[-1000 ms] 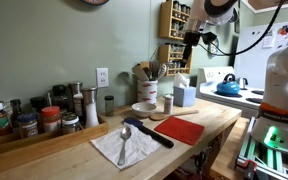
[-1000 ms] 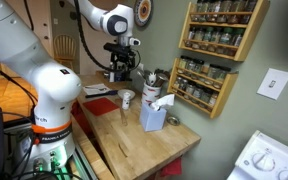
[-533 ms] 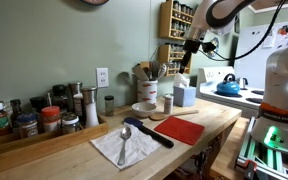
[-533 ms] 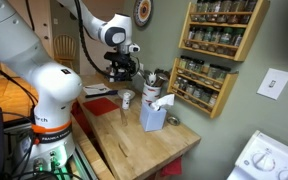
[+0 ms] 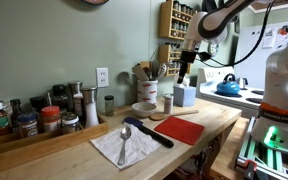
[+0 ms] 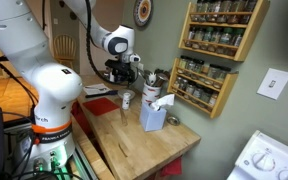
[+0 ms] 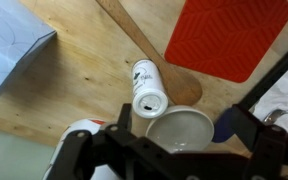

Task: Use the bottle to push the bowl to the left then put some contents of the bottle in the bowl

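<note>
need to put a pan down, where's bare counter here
Bare counter lies between the jars and the cloth, and past the red mat toward the far end. Crowded at the wall: bowl, bottle, crock and box stand close together.

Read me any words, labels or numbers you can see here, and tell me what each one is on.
Nothing is legible.
The bottle: dark print on its side, too blurred to read.
The shelved spice jars: labels too small to read.
The countertop jars: labels too small to read.
</note>
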